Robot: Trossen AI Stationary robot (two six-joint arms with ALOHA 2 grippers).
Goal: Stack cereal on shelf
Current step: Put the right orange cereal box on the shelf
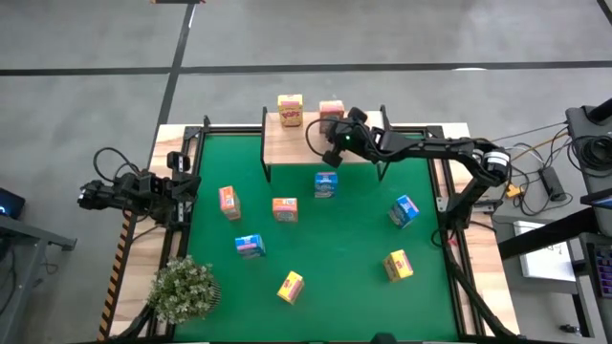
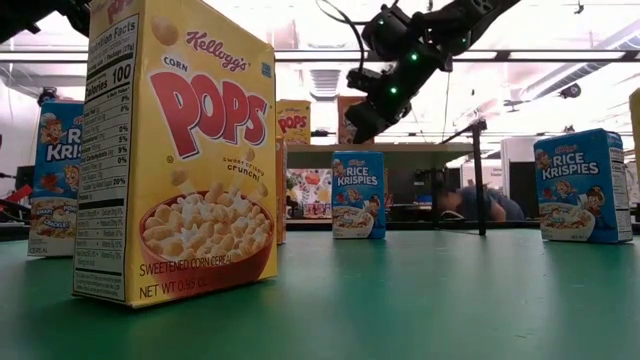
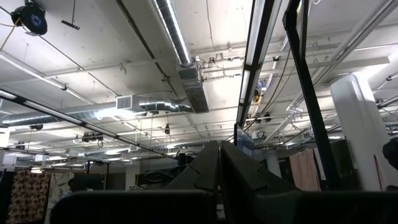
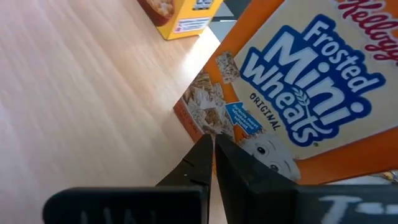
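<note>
The shelf (image 4: 74,93) has a pale, smooth wood top with fine grain and a matt finish, and the worktop (image 1: 163,143) shows light raw wood at its edges under a matt green mat (image 1: 344,248) of cloth-like look. The cereal boxes, such as the yellow box (image 2: 175,150) and the orange box (image 4: 298,99), are printed cardboard with a slight sheen. The right pincer (image 4: 211,155) is matt black, plastic-looking with hard smooth faces, and the plant (image 1: 184,290) at the near left corner is bushy and rough.
</note>
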